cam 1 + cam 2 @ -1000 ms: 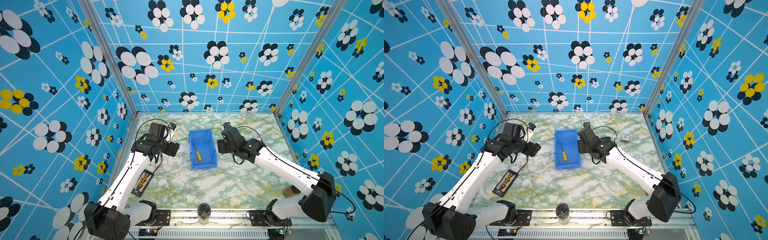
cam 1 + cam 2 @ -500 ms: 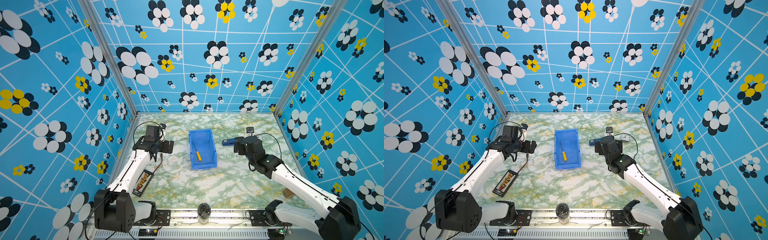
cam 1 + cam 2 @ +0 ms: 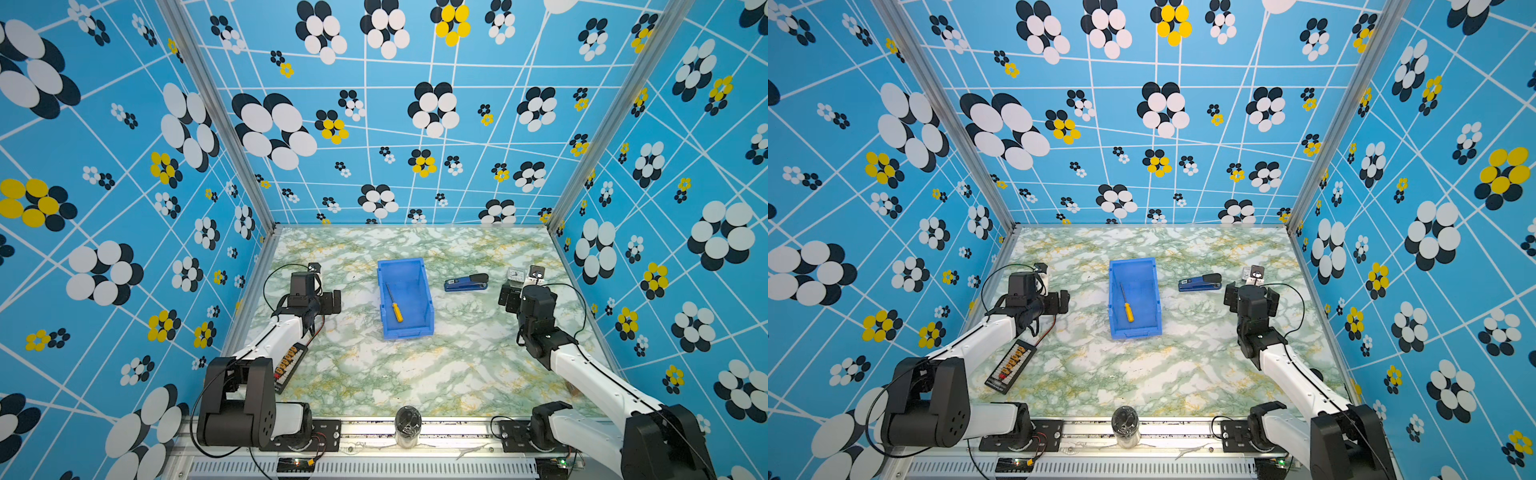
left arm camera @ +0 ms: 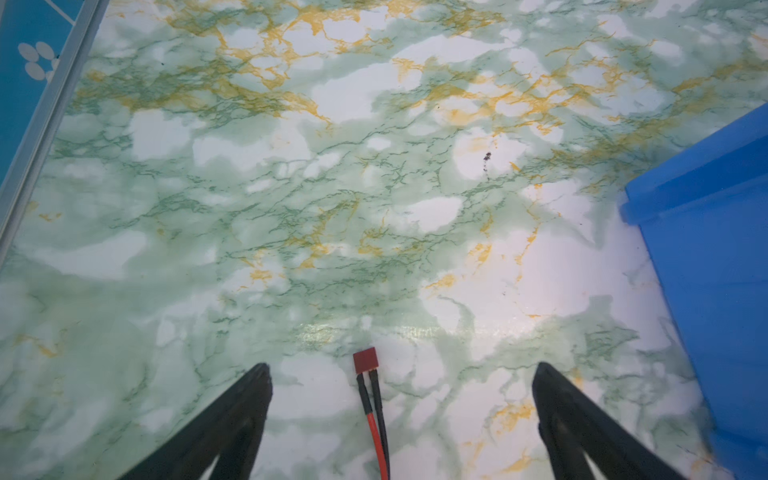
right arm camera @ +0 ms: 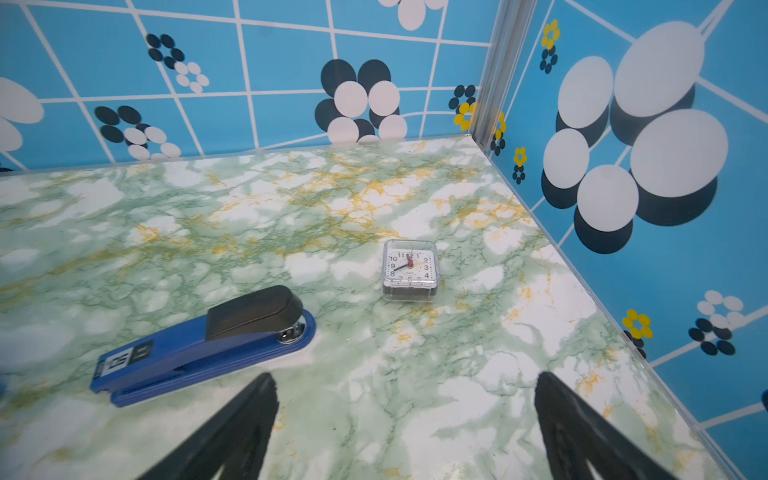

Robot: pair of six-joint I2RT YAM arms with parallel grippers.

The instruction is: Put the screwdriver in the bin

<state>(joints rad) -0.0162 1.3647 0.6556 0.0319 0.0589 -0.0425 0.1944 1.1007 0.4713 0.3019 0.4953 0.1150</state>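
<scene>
Top view, 1 screwdriver (image 3: 393, 302), inside 1 bin (image 3: 409, 331)

right gripper (image 5: 403, 377) back from bin (image 3: 401, 262) (jaws wider), left gripper (image 4: 400, 368) withdrawn

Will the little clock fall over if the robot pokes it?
Probably not: the clock lies flat on its back, so a poke would be unlikely to tip it. It looks small and light, so a low push may slide it. Its clear plastic case looks slippery.

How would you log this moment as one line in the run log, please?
screwdriver: lying inside bin | left end effector: open, empty | right end effector: open, empty, near stapler | task: looks done
</scene>
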